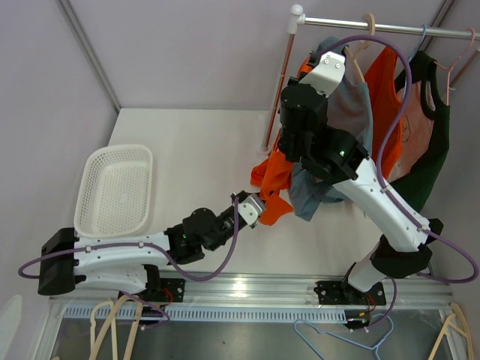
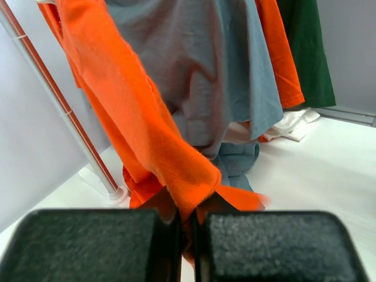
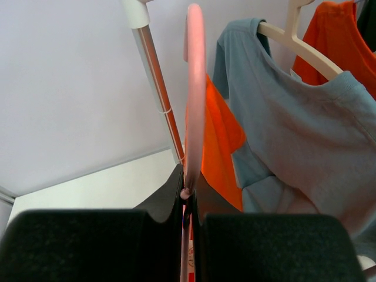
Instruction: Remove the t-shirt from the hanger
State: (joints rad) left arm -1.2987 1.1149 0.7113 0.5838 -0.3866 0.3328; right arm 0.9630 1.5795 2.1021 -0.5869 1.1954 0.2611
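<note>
The orange t-shirt hangs on a hanger held by the right gripper near the left end of the clothes rail, next to the rack's red post. Its cloth runs down in a long slanted fold from the top to the table, and the lower part bunches near the foot of the post. In the right wrist view its shoulder sits on a pink hanger.

The left gripper is closed tight on the lower edge of the orange t-shirt; a fold of the cloth is pinched between the two dark pads. The left arm lies low over the table and stretches from its base to the right, toward the rack. The right gripper is clamped on the thin pink hanger, which stands upright between the fingers. The right arm rises from its base and bends up and left to the rail's left end.

Just to the right of the orange t-shirt hangs a grey-blue t-shirt on a cream hanger; the two shirts touch. Farther right are another orange shirt and a dark green garment. A white basket stands at the table's left side, well apart from the rack, and open table surface lies between them. Pale walls close the table at the left and behind the rack.
</note>
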